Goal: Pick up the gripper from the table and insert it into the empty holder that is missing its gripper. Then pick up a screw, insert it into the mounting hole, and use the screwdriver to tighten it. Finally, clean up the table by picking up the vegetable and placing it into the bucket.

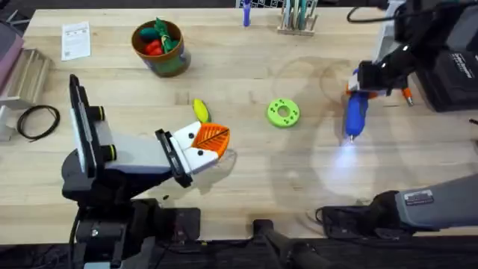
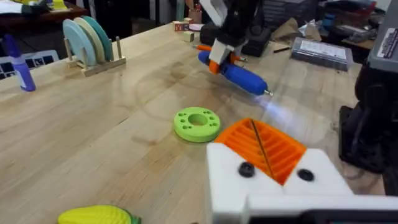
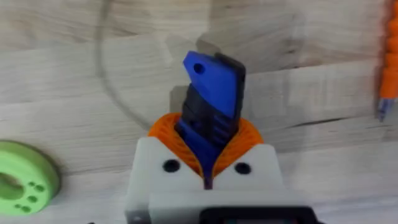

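My left gripper (image 1: 216,138) (image 2: 264,146) lies low over the table's middle, shut, its two white fingers both carrying orange ribbed pads pressed together. Each finger shows a dark screw head. I cannot tell which finger is the holder, and no loose orange gripper lies on the wood. The blue screwdriver (image 1: 355,112) (image 2: 239,76) (image 3: 211,93) hangs tilted at the right, its lit tip just above the table, with my right gripper (image 1: 364,81) (image 2: 221,53) (image 3: 205,134) shut on its upper end. The yellow corn vegetable (image 1: 201,110) (image 2: 93,216) lies just behind the left fingers. The bucket (image 1: 168,66) stands at the back left, holding red and green toy vegetables.
A green disc (image 1: 283,112) (image 2: 196,123) (image 3: 18,183) lies between the two grippers. A thin orange-handled tool (image 1: 407,96) (image 3: 388,62) rests at the far right beside a black box (image 1: 455,75). A plate rack (image 1: 299,19) (image 2: 93,40) and a blue marker (image 1: 246,15) stand at the back edge, and a cable coil (image 1: 37,119) lies left.
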